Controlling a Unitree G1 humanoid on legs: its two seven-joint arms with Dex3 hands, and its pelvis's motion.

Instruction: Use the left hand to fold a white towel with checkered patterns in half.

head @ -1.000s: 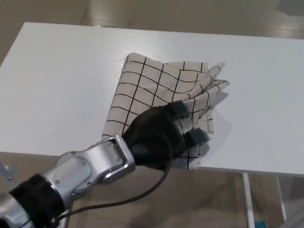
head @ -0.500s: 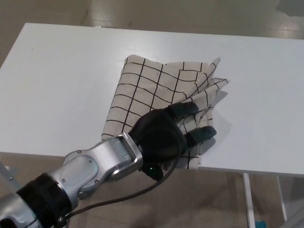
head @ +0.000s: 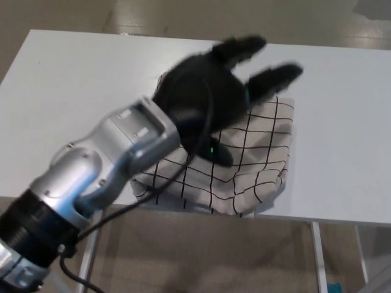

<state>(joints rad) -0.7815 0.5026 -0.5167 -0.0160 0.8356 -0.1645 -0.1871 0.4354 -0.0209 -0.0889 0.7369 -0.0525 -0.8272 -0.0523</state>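
The left hand hovers above the towel, fingers spread and holding nothing; its outline is motion-blurred. The checkered towel lies bunched on the white table near its front edge, partly under the hand

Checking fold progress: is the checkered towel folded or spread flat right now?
Folded, loosely. The towel lies bunched in layers near the table's front edge, with a rumpled lower edge. The left hand is open above it.
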